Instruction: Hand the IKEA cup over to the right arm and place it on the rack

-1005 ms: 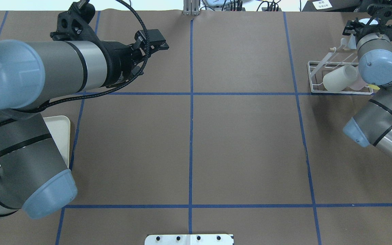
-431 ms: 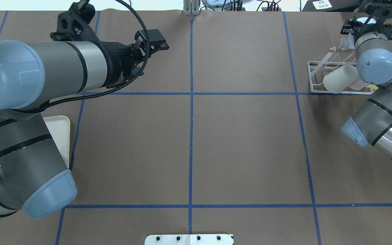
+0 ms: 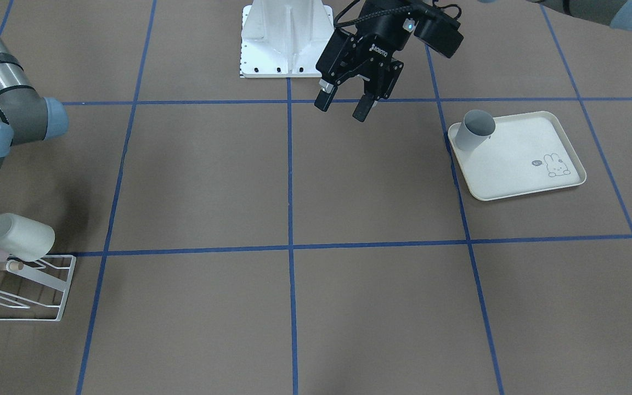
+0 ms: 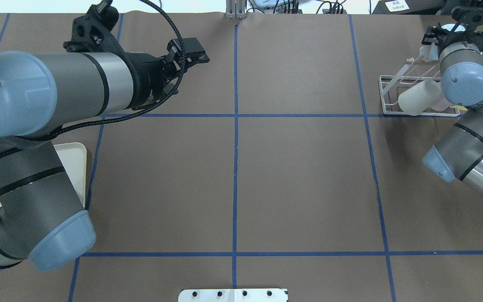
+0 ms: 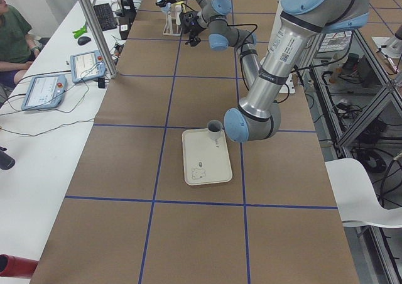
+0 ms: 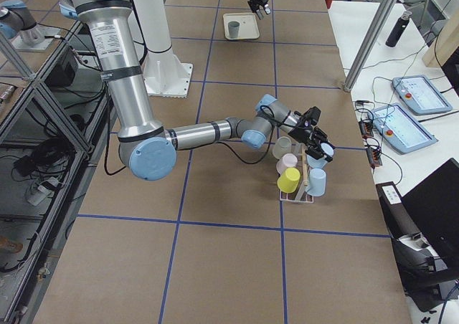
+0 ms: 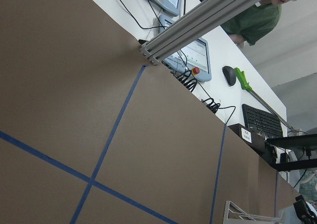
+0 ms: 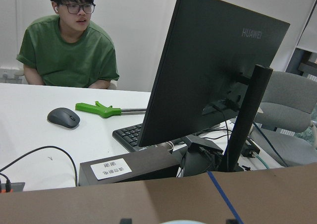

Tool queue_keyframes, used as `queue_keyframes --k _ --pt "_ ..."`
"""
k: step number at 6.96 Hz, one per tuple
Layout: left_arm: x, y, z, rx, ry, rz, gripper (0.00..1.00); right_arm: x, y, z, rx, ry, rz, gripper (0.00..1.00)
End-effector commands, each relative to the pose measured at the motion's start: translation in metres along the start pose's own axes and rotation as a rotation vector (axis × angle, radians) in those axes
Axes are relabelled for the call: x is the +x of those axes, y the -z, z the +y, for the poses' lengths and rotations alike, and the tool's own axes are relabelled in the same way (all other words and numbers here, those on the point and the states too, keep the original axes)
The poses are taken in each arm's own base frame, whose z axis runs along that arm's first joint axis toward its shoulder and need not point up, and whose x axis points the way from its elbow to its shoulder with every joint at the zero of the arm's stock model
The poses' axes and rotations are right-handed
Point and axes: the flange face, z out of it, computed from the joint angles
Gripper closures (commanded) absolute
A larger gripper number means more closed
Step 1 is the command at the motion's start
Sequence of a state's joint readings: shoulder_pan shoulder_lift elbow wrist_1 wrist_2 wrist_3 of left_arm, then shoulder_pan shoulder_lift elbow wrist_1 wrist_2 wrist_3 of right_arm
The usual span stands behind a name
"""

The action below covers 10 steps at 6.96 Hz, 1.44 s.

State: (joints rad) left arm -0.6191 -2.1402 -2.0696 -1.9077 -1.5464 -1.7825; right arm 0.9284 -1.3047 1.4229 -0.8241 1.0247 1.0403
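Pale blue cup (image 4: 451,26) at the rack (image 4: 386,96), nearly where you saw it a second ago.
Front view: your left gripper (image 3: 342,109) hangs spread and empty. Overhead: right gripper (image 4: 445,31) by the cup, above the rack; clenched or released, cannot tell.

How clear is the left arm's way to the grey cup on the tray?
Probably yes: the left gripper hangs open and empty over bare table, the grey cup stands upright in a corner of the tray, and nothing lies between them.
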Motion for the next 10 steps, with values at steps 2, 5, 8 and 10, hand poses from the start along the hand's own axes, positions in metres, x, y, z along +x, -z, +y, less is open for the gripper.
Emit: queue_keyframes --k 2,5,8,10 --pt "0.001 0.002 0.000 -0.002 0.000 0.004 0.00 0.004 -0.003 0.002 -0.003 0.002 0.005 0.00" --pt "0.001 0.003 -0.002 0.001 -0.004 0.005 0.00 0.012 0.003 -0.006 0.003 -0.010 -0.063 0.00" --pt "0.004 0.008 -0.018 -0.004 -0.013 -0.001 0.00 0.017 0.028 -0.071 -0.003 -0.104 -0.162 0.00" --pt "-0.009 0.013 -0.046 -0.008 -0.023 -0.036 0.00 0.023 0.058 -0.126 0.019 -0.177 -0.241 0.00"
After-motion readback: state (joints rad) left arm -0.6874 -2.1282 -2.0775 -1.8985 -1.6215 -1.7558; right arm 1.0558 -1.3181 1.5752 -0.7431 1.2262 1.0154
